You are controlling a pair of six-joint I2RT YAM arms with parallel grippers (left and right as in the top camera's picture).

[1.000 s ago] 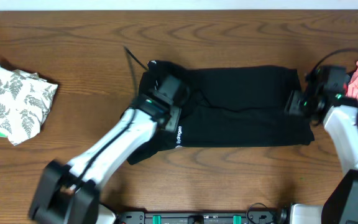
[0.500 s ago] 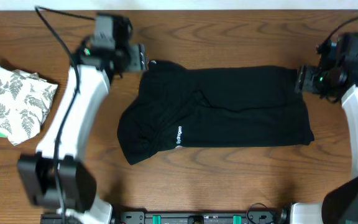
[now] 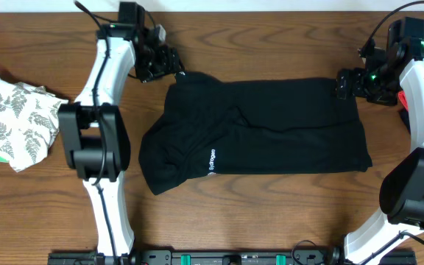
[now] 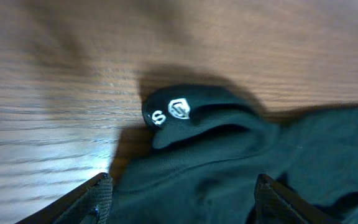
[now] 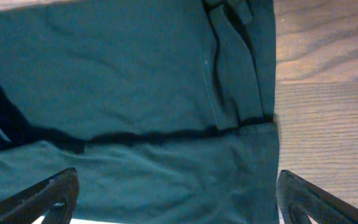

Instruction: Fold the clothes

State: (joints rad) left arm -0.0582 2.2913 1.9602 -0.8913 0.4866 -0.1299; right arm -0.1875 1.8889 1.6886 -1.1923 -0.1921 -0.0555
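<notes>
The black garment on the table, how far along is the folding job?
Partly done: the black garment lies folded into a rough rectangle, its left end bunched. In hand: nothing; the left gripper and right gripper stand open at its far corners. Left: tidying it, and the crumpled fern-print piece.

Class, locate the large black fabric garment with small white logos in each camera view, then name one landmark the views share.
Overhead: the large black fabric garment lies spread across the middle of the picture.
Left wrist: the garment's logo-printed corner fills the lower right.
Right wrist: the garment covers most of the frame.
Shared landmark: the brown wood-grain tabletop bordering it.
</notes>
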